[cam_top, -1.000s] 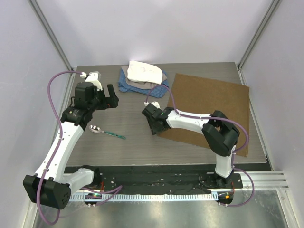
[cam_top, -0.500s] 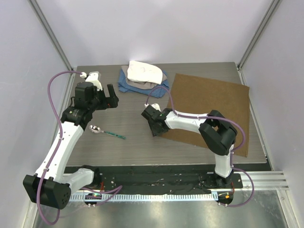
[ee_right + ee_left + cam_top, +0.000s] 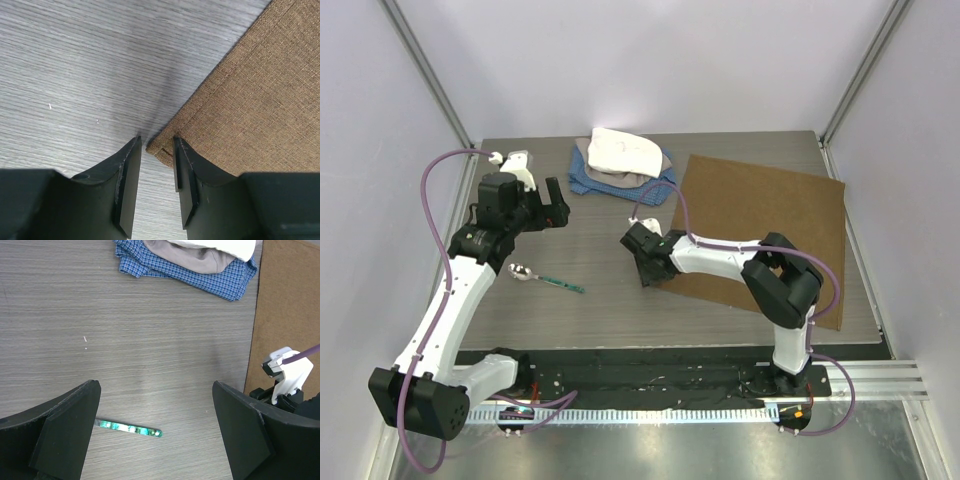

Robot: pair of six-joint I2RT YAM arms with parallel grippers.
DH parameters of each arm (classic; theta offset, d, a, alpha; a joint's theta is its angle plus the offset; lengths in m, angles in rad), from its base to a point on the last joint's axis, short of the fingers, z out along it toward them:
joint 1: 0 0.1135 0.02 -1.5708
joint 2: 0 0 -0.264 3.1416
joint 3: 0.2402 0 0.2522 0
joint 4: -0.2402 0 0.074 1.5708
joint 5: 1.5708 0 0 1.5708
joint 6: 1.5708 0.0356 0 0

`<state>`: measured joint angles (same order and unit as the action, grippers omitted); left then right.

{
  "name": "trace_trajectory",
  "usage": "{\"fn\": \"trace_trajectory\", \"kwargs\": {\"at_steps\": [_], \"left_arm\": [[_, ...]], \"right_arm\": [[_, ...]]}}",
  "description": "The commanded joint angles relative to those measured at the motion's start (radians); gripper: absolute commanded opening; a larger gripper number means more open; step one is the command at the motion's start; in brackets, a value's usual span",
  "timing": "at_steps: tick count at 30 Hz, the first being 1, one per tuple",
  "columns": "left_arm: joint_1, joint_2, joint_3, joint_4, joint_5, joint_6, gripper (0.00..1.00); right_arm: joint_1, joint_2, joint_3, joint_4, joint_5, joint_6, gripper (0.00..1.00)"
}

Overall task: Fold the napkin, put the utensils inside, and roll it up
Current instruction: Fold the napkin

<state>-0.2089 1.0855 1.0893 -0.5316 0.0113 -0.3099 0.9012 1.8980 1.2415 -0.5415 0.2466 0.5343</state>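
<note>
The flat tan-brown woven napkin (image 3: 760, 220) is lying on the table's (image 3: 600, 240) right side. It's looking soft and floppy, so a corner pinch seems best. The right gripper (image 3: 157, 145) is straddling its near-left corner, jaws apart, nothing pinched. The left gripper (image 3: 156, 390) is hanging wide open, empty. One napkin, one green-handled silver spoon (image 3: 548, 280).

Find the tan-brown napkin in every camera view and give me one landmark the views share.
Top external: the napkin lies flat, right of centre on the table.
Left wrist: a brown strip down the right edge.
Right wrist: it fills the upper right, with one corner between the open fingers of the right gripper.
Shared landmark: the napkin's straight left edge against the grey wood-grain table.
</note>
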Motion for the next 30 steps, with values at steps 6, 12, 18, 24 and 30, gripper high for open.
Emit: {"fn": "trace_trajectory", "kwargs": {"at_steps": [6,12,18,24,30], "left_arm": [[-0.001,-0.01,0.001,0.022,-0.004,0.005,1.0],[0.0,-0.006,0.001,0.024,-0.002,-0.001,1.0],[-0.001,-0.013,0.001,0.024,-0.005,0.0,1.0],[-0.001,-0.018,0.001,0.024,-0.005,0.002,1.0],[-0.001,-0.019,0.003,0.024,-0.033,0.006,1.0]], "right_arm": [[-0.007,0.039,-0.117,-0.072,-0.061,0.044,0.36],[-0.015,0.026,-0.181,0.009,-0.162,0.058,0.31],[-0.015,0.03,-0.168,0.052,-0.269,0.053,0.22],[-0.005,0.036,-0.117,0.06,-0.317,0.035,0.01],[-0.007,0.009,-0.045,0.029,-0.265,0.012,0.01]]}}
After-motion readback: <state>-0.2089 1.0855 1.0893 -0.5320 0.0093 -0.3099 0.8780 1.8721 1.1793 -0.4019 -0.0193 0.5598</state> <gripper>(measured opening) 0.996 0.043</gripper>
